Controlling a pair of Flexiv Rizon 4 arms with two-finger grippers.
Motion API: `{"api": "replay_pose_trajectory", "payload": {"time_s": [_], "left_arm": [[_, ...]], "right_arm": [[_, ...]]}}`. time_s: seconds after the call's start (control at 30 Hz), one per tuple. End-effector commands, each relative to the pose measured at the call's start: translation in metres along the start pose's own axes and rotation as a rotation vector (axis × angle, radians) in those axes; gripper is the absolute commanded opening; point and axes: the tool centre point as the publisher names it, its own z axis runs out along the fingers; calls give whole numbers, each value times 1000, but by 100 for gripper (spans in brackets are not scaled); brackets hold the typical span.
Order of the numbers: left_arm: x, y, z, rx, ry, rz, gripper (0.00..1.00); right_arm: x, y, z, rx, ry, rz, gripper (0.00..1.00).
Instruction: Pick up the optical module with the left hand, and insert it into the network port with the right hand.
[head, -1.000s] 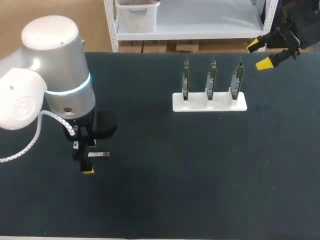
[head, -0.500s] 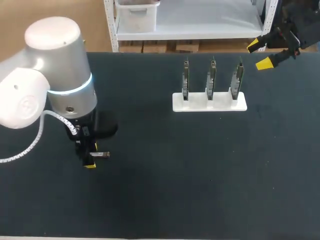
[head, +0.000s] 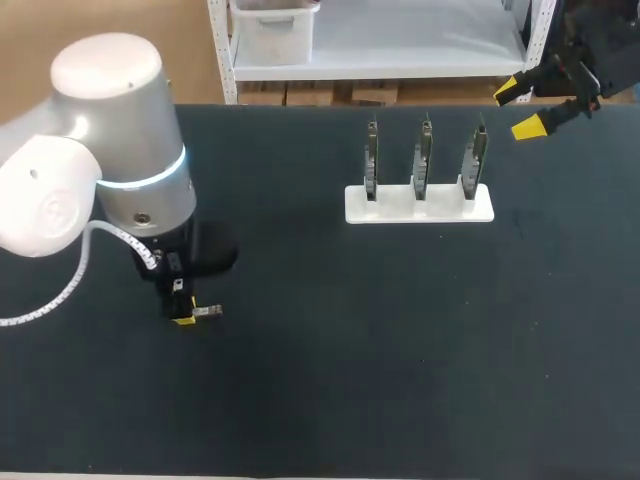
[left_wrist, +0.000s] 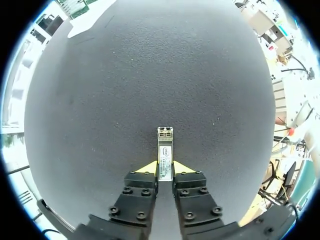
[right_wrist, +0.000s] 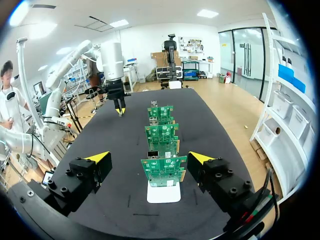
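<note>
Head view: lower left, the left arm (head: 110, 170) holds the small silver optical module (head: 205, 311) low over the dark surface (head: 400, 350). The white stand of three green port boards (head: 420, 203) sits upper right, well apart.

Left wrist view: left jaws clamped on the module (left_wrist: 165, 152).

Right wrist view: right jaws wide apart, empty, facing the boards (right_wrist: 163, 165).

Grasp looks done; handover and insertion remain.

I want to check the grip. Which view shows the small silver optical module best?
The left wrist view: the small silver optical module shows whole, label visible, clamped in the jaws of the left gripper. The head view shows only a sliver of it; in the right wrist view it is too small to tell.
</note>
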Motion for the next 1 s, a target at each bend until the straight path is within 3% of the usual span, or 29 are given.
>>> {"api": "replay_pose_trajectory", "payload": {"time_s": [0.03,0.3,0.53,0.8,1.0], "left_arm": [[-3,6,-6,-21,-39,-29,0],[-29,49,-62,-183,-237,-90,0],[-73,111,-127,-261,-628,-161,0],[-139,172,-192,-295,-897,-94,0],[-190,197,-229,-316,-1015,-17,0]], "right_arm": [[0,2,0,4,0,-1,100],[0,2,0,4,0,-1,100],[0,2,0,4,0,-1,100],[0,2,0,4,0,-1,100],[0,2,0,4,0,-1,100]]}}
